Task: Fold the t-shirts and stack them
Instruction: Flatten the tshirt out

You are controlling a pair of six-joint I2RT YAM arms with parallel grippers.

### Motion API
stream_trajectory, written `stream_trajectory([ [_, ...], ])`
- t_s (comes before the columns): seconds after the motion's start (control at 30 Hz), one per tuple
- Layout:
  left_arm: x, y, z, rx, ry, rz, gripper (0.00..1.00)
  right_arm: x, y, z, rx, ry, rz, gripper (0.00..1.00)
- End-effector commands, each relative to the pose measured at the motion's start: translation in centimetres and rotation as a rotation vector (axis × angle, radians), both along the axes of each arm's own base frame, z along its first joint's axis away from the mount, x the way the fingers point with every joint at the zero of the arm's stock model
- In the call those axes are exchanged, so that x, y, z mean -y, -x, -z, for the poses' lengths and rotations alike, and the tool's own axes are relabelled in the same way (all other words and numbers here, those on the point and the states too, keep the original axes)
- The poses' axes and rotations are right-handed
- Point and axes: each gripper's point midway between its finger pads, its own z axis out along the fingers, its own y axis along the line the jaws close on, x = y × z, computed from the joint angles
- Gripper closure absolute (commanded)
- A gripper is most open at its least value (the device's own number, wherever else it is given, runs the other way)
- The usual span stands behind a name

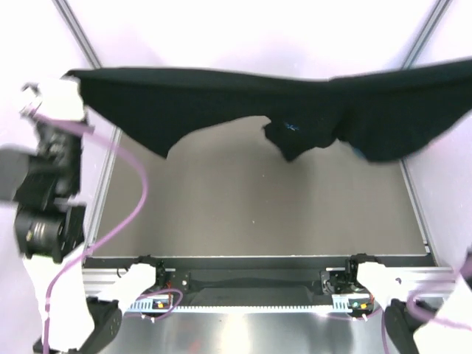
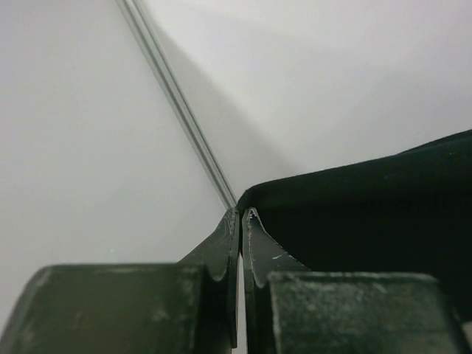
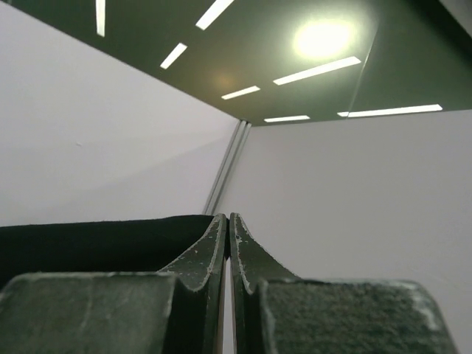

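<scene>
Scuffed left gripper (image 2: pixel 242 214) and right gripper (image 3: pixel 227 217) clamp soft black t-shirt (image 1: pixel 221 96) stretched wide.

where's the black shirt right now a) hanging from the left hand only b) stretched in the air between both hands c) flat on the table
b, the black shirt spans above the table, its ends pinched in the shut left hand and right hand.

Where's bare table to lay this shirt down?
Grey table looks bare from the arm bases to the black t-shirt, rail to rail. Crowded only at the far edge, where it hangs stretched between left gripper and right gripper.
</scene>
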Motion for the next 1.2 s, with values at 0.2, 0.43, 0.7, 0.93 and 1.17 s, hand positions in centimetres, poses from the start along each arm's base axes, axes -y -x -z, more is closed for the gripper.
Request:
stream_trajectory([
  [0.2, -2.9, 5.4, -4.9, 0.170, -0.036, -0.148, 1.00, 0.6, 6.5, -1.9, 0.116, 0.037, 0.107, 1.00],
  [0.43, -2.0, 1.8, -6.8, 0.150, -0.072, -0.178, 1.00, 1.1, 2.6, -4.9, 0.153, 0.047, 0.126, 1.00],
  [0.7, 1.1, -8.2, 0.3, -0.037, -0.138, -0.157, 1.00, 1.5, -12.1, 0.6, -0.069, 0.062, 0.090, 1.00],
  [0.93, 2.7, -17.6, 14.4, -0.304, -0.165, -0.109, 1.00, 1.5, -25.7, 16.0, -0.402, 0.084, 0.031, 1.00],
  [1.17, 3.3, -26.5, 27.8, -0.510, -0.182, -0.093, 1.00, 2.4, -35.1, 30.0, -0.678, 0.072, 0.029, 1.00],
])
